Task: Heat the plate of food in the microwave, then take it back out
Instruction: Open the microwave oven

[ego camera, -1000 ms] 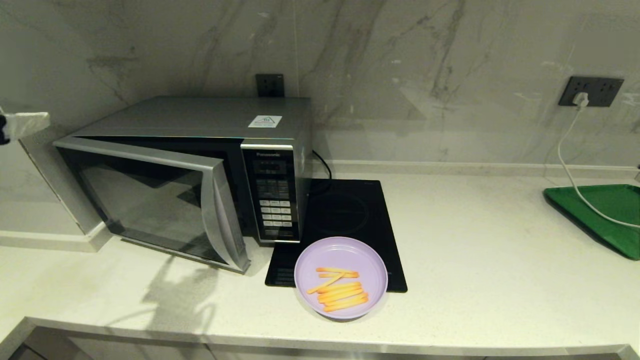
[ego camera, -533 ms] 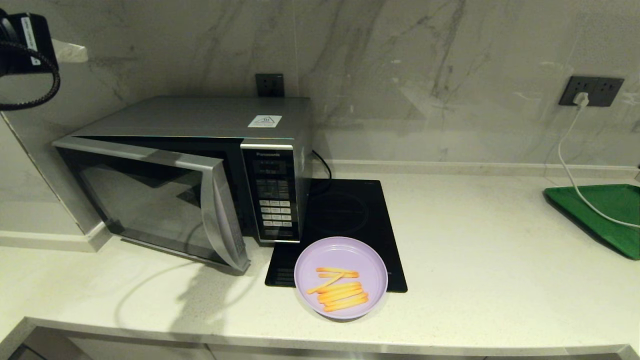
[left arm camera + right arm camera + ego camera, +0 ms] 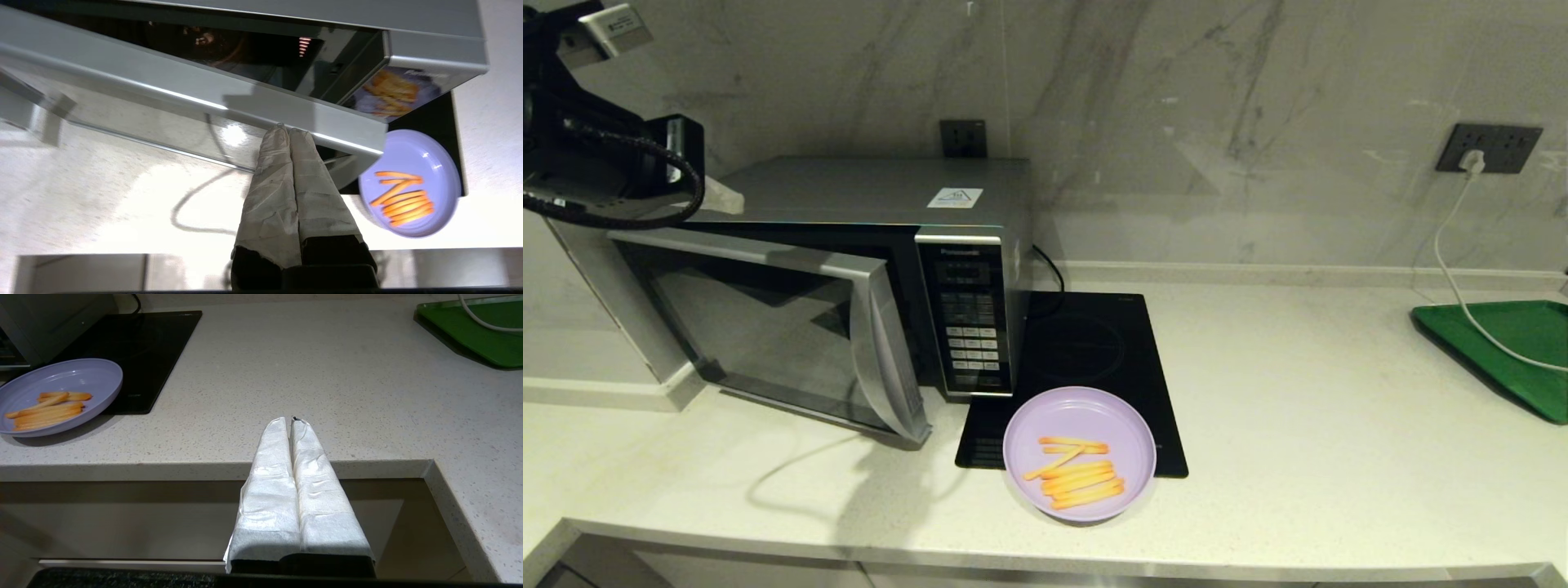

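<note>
The microwave (image 3: 866, 269) stands at the left of the counter with its dark glass door (image 3: 768, 327) ajar. Its door also shows in the left wrist view (image 3: 196, 92). The lilac plate of fries (image 3: 1080, 453) rests partly on the hob's front edge, right of the door, untouched; it also appears as the plate (image 3: 410, 183) and the plate (image 3: 61, 396). My left gripper (image 3: 288, 130) is shut and empty, hovering above the door's top edge; in the head view the left gripper (image 3: 727, 198) is at the microwave's top left corner. My right gripper (image 3: 291, 420) is shut and empty, low before the counter's front edge.
A flat black hob (image 3: 1086, 351) lies right of the microwave. A green tray (image 3: 1511, 351) sits at the far right with a white cable (image 3: 1462, 302) running to a wall socket (image 3: 1486, 149). The counter's front edge (image 3: 163, 469) is just ahead of my right gripper.
My left arm has swung in from the far left and come down over the microwave's top left corner. The door, the plate and the right arm have not moved.
</note>
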